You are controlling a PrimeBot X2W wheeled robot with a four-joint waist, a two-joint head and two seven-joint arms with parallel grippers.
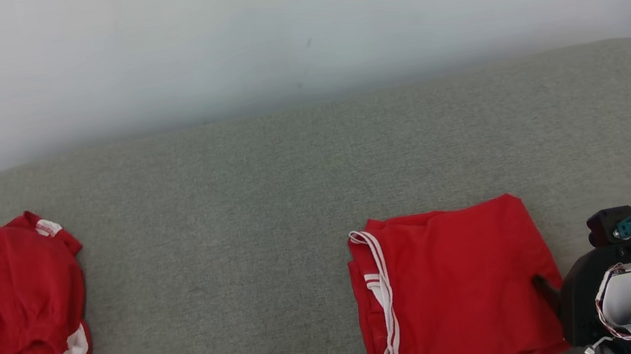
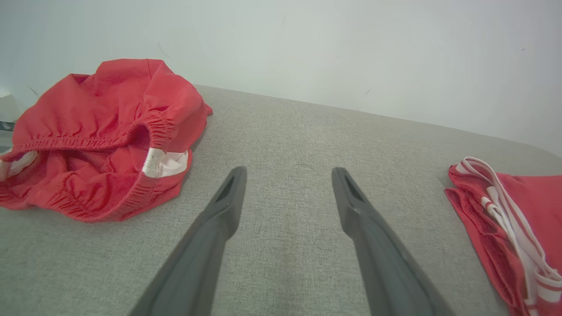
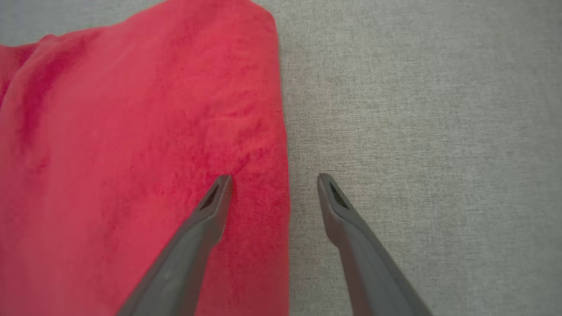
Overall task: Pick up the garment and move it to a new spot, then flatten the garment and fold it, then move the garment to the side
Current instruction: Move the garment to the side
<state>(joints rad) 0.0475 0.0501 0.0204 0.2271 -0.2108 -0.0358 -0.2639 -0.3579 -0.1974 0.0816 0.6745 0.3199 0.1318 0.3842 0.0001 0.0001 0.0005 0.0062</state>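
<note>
Folded red garment lies flat on the grey table, front-right of centre, white trim on its left edge. R gripper is spread wide astride the right edge: one finger over cloth, the other over table, nothing gripped. L gripper is also wide and empty, over bare table. Crumpled red garment sits far left.

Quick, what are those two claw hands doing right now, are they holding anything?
Left gripper: open, holding nothing.
Right gripper: open, one finger over the folded red garment, the other beside its edge, gripping nothing.
</note>
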